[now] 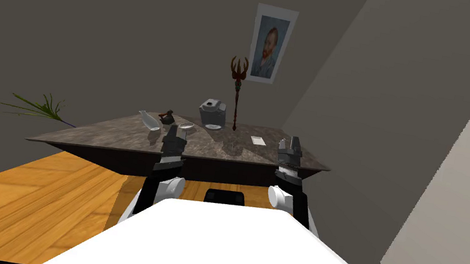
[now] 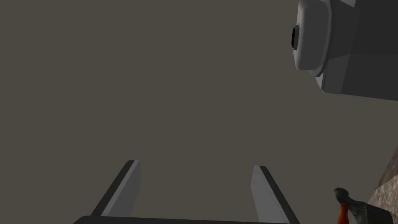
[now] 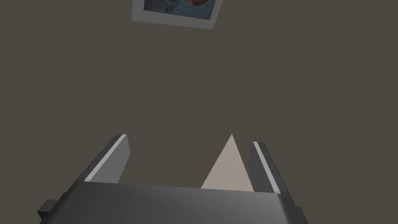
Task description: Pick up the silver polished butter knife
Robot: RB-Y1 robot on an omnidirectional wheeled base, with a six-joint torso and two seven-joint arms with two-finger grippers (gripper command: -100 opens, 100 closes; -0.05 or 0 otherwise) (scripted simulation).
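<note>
- Open and empty, the left gripper (image 1: 173, 137) hangs over the near edge of the dark marbled table (image 1: 110, 141). Its fingers (image 2: 126, 186) stand wide apart and point toward the wall, not down, so I judge it is parked in readiness and not reaching.
- Toward the table's 4 o'clock corner, the right gripper (image 1: 290, 147) is equally spread with nothing between its blades. It faces the wall beneath the portrait (image 1: 269, 44).
- I cannot pick out the butter knife with certainty.
- Small things cluster at about 11 o'clock from the left gripper: a pale bottle-shaped thing (image 1: 149, 120), a small dark object (image 1: 168, 117) and a shallow pale dish (image 1: 186, 126).
- At 1 o'clock sits a grey appliance (image 1: 212, 113), with an upright dark red forked ornament (image 1: 237, 90) beside it. A white card (image 1: 257, 140) lies at 2 o'clock.
- The small dark object, farther back on the table beyond the left gripper, has an orange-red part. It is not silver throughout.
- The pickup looks unstarted. The wrist likely needs tilting down to find a flat, low-lying blade.
</note>
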